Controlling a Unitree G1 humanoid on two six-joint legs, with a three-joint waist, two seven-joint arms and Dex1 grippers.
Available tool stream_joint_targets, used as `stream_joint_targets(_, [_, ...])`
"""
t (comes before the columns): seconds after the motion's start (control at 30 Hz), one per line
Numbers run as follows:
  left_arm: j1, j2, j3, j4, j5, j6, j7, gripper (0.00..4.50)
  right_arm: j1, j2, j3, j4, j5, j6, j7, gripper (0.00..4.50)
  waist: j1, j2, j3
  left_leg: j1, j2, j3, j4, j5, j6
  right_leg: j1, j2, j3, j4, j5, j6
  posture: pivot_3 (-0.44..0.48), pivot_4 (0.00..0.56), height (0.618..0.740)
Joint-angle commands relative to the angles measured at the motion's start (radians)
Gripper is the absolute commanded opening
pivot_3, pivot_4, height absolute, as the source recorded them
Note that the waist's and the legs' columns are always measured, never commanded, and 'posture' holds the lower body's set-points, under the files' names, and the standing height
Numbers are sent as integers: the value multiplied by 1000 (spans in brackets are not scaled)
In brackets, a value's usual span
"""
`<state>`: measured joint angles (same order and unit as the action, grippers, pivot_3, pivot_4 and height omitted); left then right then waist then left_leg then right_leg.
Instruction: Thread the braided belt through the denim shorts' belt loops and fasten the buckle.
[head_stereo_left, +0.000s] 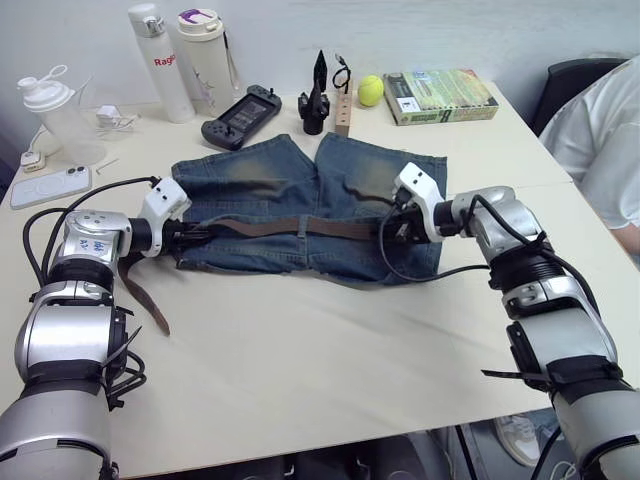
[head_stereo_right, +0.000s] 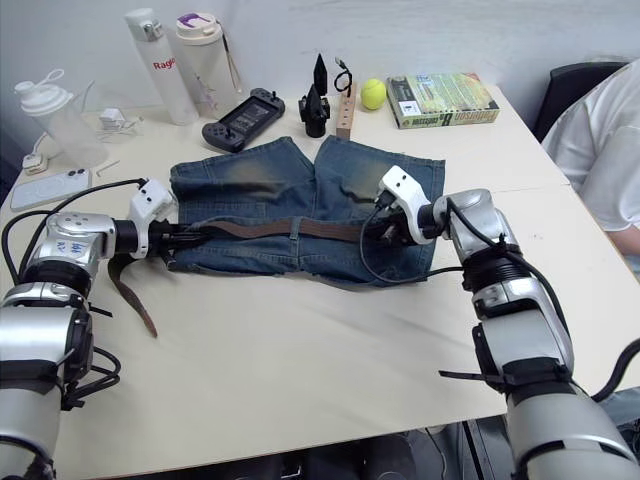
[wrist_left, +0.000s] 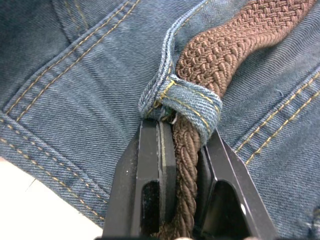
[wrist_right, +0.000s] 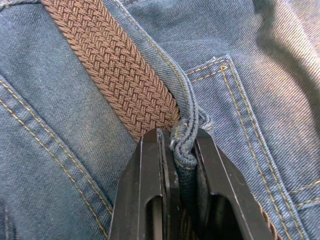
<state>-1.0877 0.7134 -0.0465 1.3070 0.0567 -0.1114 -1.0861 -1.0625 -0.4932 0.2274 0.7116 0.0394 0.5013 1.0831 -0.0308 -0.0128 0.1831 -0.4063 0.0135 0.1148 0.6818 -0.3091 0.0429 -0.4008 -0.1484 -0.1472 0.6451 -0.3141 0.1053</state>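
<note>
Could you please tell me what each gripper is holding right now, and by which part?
The left gripper pinches the braided belt just below a belt loop. The right gripper clamps a fold of the denim shorts beside the belt.

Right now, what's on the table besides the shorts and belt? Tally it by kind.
Bottles: 3
Phone: 1
Game controller: 1
Tennis ball: 1
Book: 1
Wooden block: 1
Black stand: 1
Charger plugs: 2
Hex key: 1
Total: 12

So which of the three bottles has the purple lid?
The tall cream bottle, the rightmost of the three. The white bottle beside it has red lettering, and the clear bottle stands apart, further left.
</note>
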Motion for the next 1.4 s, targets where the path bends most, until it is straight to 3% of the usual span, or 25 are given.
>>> stream_joint_targets(0.03, [26, 9, 37, -48, -9, -158, 46, 294, 31, -28, -38, -114, 9, -8, -18, 21, 0, 0, 0, 0, 0, 0, 0, 0, 0, 0, 0, 0, 0, 0, 0, 0, 150, 720])
stream_joint_targets(0.2, [82, 10, 72, -84, -26, -295, 69, 294, 117, -42, -50, -270, 21, 36, -47, 21, 0, 0, 0, 0, 0, -1, 0, 0, 0, 0, 0, 0, 0, 0, 0, 0, 150, 720])
stream_joint_targets(0.3, [98, 12, 100, -85, -53, -261, 40, 294, 154, -45, -57, -340, 34, 74, -53, 21, 0, 0, 0, 0, 0, -1, 0, 0, 0, 0, 0, -1, 0, 0, 0, 0, 150, 720])
stream_joint_targets(0.33, [98, 18, 111, -83, -66, -231, 8, 1238, 163, -44, -60, -357, 38, 86, -55, 21, 0, 0, 0, 0, 0, -1, 0, 0, 0, 0, 0, -1, 0, 0, 0, 0, 150, 720])
stream_joint_targets(0.53, [26, 70, 107, -47, -68, 20, -158, 3881, 183, -47, -42, -371, 27, 81, -54, 21, -1, 0, 0, 0, 0, 0, 0, 0, 0, 0, 0, -2, 0, 0, 0, 0, 150, 720])
stream_joint_targets(0.83, [-123, 89, 138, -4, -70, 257, -179, 3936, 207, -49, -10, -407, -4, 27, -59, 21, 0, 0, 0, 0, 0, -1, 0, 0, 0, 0, 0, -2, 0, 0, 0, 0, 150, 720])
stream_joint_targets(1.17, [-84, 78, 102, 23, 13, 237, -14, 3936, 272, -91, -18, -597, 13, 60, -59, 21, 0, 0, 0, 0, 0, -1, 0, 0, 0, 0, 0, -3, 0, 0, 0, 0, 150, 720])
stream_joint_targets(1.4, [-88, 62, 124, 32, -6, 268, -55, 3936, 321, -114, -20, -689, 21, 101, -67, 21, 3, 0, 0, 0, 0, -1, 0, 0, 0, 0, 0, -3, 0, 0, 0, 0, 150, 720])
